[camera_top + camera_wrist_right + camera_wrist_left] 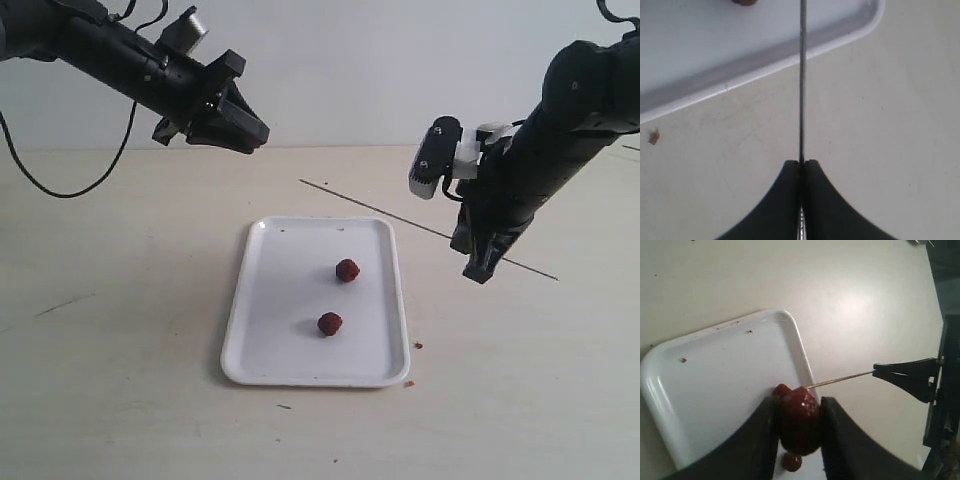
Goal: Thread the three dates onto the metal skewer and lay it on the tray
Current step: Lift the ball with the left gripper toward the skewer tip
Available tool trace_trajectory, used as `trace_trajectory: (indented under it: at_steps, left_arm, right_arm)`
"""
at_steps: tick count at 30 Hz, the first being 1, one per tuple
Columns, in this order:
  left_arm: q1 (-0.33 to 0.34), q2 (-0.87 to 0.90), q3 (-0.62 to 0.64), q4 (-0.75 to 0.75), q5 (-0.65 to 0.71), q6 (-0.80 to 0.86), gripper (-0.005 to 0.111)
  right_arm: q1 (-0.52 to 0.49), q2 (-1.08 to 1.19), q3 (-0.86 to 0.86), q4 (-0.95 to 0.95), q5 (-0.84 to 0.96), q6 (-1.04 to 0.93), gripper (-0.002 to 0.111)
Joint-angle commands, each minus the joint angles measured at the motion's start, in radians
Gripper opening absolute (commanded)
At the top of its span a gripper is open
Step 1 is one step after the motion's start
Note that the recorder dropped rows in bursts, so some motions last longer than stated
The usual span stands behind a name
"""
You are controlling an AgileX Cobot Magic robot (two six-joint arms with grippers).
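Left wrist view, closest to me: my left gripper (pixel 799 402) has its jaws pinching the held date (pixel 800 427), glossy and dark red, seen over a corner of the tray (pixel 715 385). Just past it, the tip of the metal skewer (pixel 840 379) lines up with the date's upper edge; it has not yet reached the skin. Farther out, the right gripper (pixel 880 371) has its jaws pressed together on the skewer. The right wrist view shows the rod running straight out from between them, across the tray's rim. In the exterior view, the white tray lies on the bench (pixel 120 400) with the nearer date (pixel 329 323) and the farther date (pixel 347 270) lying apart on it. Both grippers hang raised off the bench, one to each side.
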State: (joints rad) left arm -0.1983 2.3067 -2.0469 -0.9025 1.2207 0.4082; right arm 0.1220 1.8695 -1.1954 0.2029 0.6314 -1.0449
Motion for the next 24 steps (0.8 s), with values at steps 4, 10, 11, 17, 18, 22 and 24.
trace_trajectory:
  at_steps: [4,10,11,17,18,22,24]
  left_arm:
    - [-0.004,-0.052,0.087,-0.019,0.000,-0.009,0.030]
    - [-0.004,-0.124,0.191,-0.044,0.000,0.050,0.030]
    - [-0.004,-0.135,0.197,-0.055,0.000,0.056,0.030]
    - [-0.004,-0.190,0.224,-0.065,0.000,0.058,0.030]
    - [-0.004,-0.190,0.224,-0.068,0.000,0.056,0.030]
    - [-0.004,-0.189,0.226,-0.105,0.000,0.052,0.030]
    - [-0.004,-0.189,0.228,-0.121,0.000,0.052,0.030]
  right_arm:
    - [-0.034,0.035,0.003,0.273,-0.125,-0.328,0.000]
    - [-0.115,0.052,0.003,0.507,-0.035,-0.588,0.000]
    - [-0.120,0.052,0.003,0.525,-0.021,-0.607,0.000]
    - [-0.144,0.052,0.003,0.581,0.073,-0.685,0.000]
    - [-0.144,0.052,0.003,0.606,0.109,-0.721,0.000]
    - [-0.144,0.052,0.003,0.708,0.161,-0.813,0.000]
    - [-0.144,0.052,0.003,0.704,0.161,-0.813,0.000]
